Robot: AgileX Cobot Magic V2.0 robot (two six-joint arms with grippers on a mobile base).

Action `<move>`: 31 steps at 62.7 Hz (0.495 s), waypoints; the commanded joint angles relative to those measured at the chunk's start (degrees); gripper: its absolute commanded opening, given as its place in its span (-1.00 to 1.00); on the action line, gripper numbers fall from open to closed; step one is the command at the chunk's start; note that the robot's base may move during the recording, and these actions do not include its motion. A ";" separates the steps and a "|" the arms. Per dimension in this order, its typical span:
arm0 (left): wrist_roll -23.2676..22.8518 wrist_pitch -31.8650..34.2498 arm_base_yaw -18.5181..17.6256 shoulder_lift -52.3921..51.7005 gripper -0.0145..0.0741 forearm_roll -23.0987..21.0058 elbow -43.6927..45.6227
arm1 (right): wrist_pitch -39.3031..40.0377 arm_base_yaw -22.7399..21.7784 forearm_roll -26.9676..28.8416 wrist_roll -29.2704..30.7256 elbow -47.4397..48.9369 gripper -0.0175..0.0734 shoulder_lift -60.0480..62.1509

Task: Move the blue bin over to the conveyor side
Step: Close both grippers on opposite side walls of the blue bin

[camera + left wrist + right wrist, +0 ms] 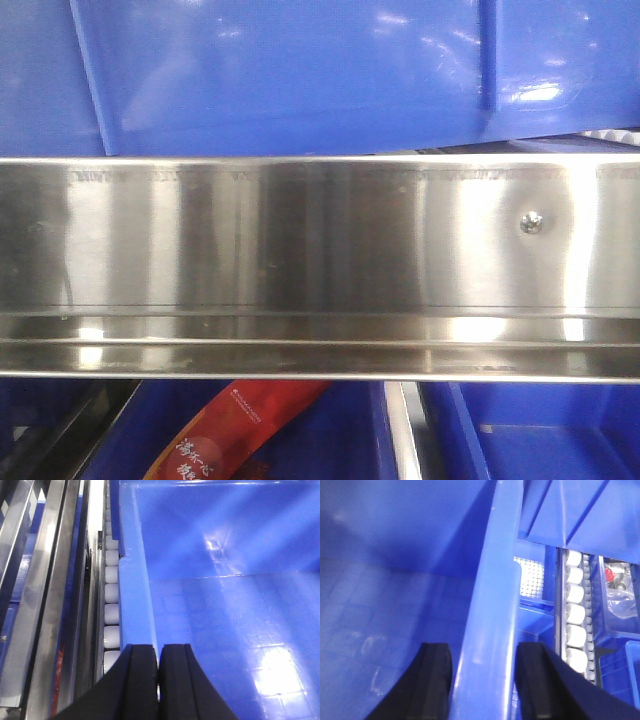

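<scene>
Packet (235,430), red, lies in crate (350,440) below blue bin (300,70).

Left end effector (158,655): two matte black wedge fingers. Right end effector (482,652): same black, rounded tips.

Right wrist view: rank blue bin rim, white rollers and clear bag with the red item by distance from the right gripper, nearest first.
1. Blue bin rim: between the fingers of the right gripper.
2. White rollers: just to the right, beside the bin.
3. Clear bag: far upper right, beyond the rollers.
</scene>
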State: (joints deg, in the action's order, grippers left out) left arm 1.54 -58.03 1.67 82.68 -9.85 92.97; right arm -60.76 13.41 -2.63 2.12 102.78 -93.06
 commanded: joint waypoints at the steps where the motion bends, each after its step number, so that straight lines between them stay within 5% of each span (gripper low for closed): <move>1: 0.02 0.55 -0.34 -0.11 -0.70 -0.54 0.41 | -1.75 -0.01 -0.55 0.88 0.01 -0.78 -0.01; 14: 0.02 1.35 -0.34 1.31 -0.54 -0.54 0.41 | -2.17 -0.01 -0.55 0.91 0.01 -0.79 -0.01; 31: 0.02 5.97 -0.34 2.56 0.23 -0.43 0.41 | -2.17 -0.01 -0.55 0.91 0.01 -0.79 -0.01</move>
State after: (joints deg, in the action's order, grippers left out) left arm 1.54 -54.04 1.67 84.94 -9.85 92.97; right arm -61.05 13.41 -2.49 2.63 102.78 -93.06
